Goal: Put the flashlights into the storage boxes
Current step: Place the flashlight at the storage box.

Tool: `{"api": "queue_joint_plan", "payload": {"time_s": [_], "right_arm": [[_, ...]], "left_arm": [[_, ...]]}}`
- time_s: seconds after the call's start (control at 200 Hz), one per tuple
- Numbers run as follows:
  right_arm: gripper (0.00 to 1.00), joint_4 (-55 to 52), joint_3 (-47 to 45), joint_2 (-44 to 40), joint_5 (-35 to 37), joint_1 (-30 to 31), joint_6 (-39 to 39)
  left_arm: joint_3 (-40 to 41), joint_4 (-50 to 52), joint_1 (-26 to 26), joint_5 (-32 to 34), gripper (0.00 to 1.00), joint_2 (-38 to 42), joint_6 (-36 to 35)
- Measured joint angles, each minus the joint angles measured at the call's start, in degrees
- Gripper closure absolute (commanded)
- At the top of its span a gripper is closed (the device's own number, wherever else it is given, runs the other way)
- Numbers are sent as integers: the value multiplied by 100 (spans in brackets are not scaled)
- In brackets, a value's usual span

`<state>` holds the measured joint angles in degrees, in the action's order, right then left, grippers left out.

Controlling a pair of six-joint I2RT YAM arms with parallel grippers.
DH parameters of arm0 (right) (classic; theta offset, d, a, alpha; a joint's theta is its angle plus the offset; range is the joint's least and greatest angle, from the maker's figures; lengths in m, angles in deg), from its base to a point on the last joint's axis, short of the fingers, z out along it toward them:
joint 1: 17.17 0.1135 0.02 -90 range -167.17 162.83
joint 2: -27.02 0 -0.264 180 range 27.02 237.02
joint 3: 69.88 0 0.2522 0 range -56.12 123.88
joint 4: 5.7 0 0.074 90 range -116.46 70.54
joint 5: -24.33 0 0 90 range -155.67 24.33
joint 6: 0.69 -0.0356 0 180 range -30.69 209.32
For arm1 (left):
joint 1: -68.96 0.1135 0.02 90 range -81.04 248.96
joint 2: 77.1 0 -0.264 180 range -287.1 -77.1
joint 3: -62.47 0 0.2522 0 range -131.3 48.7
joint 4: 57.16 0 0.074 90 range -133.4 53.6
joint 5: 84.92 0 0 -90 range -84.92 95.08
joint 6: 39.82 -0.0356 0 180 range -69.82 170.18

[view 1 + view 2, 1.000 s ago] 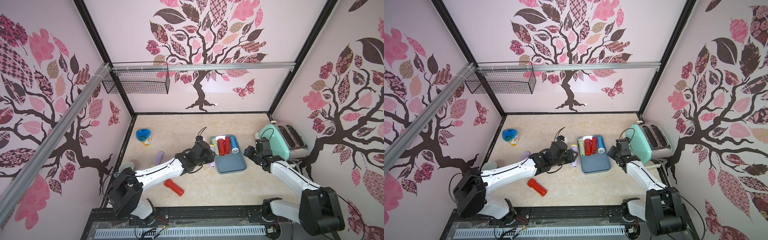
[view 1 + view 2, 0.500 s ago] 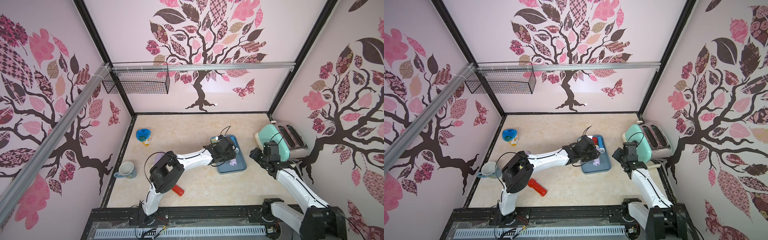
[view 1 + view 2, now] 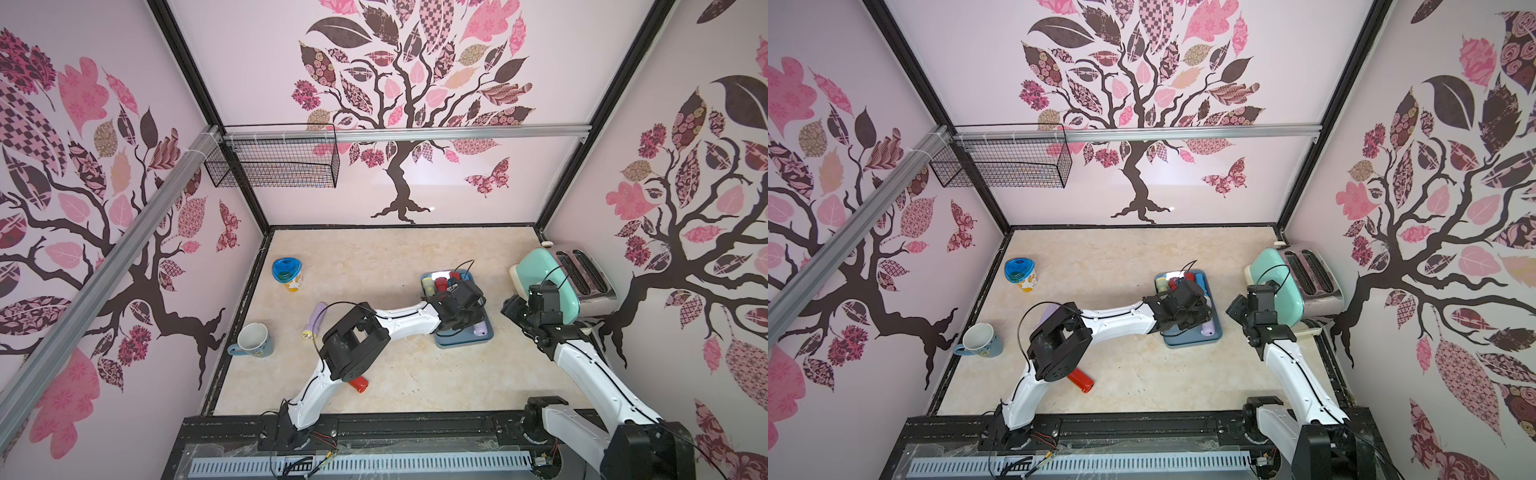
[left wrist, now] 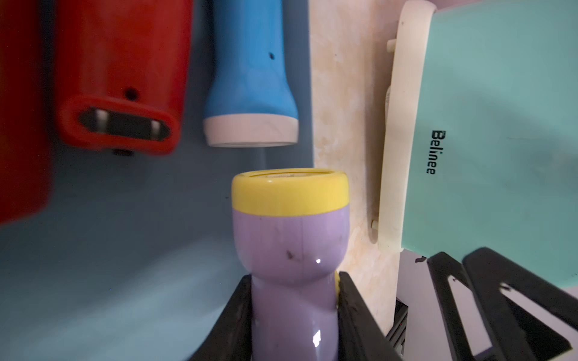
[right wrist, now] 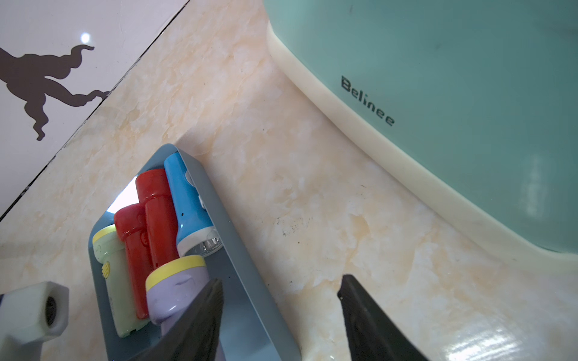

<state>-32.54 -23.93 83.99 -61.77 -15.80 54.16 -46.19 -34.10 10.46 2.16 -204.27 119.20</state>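
Your left tool (image 4: 294, 276) is clamped on the lilac flashlight (image 4: 291, 231), a black finger on either side of its neck, just under the flare. In the left wrist view its yellow head points to the top of the frame. It sits nose to nose with the white head of the blue flashlight (image 4: 250, 78), with a small gap between them. So its long axis runs along the long side of the slate-blue tray (image 4: 119, 256), over the bare half. Whether it touches the tray floor, I cannot tell.

Watch the right of that frame: the yellow head sits close to the tray's rim on the toaster (image 4: 488, 125) side. The right wrist view puts it inside the rim, just beside it. That, I'd judge, is what the release turns on: it should settle in once you let go, and a roll against the rim is the risk.

Your right tool (image 5: 278, 293) has its jaws apart over bare bench (image 5: 312, 187), between tray and toaster.

Packed side by side at the tray's far end are the pale green flashlight (image 5: 115, 290), the red pair (image 5: 156, 218) and the blue one. Two lie loose on the bench in a top view: the second lilac flashlight (image 3: 314, 318) at centre-left and the loose red flashlight (image 3: 359, 385) at lower centre, half under your left arm. Both are nearer that arm.
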Motion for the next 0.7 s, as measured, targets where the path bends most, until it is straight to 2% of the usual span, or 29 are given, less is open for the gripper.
{"api": "queue_joint_plan", "payload": {"time_s": [0.56,0.625,0.7], "right_arm": [[37,4,0,-9,35,0,48],[37,4,0,-9,33,0,48],[37,4,0,-11,33,0,48]], "left_arm": [[-153,83,-57,20,61,-317,-7],[-153,92,-61,31,54,-317,-20],[-153,109,-63,39,35,-317,-72]]}}
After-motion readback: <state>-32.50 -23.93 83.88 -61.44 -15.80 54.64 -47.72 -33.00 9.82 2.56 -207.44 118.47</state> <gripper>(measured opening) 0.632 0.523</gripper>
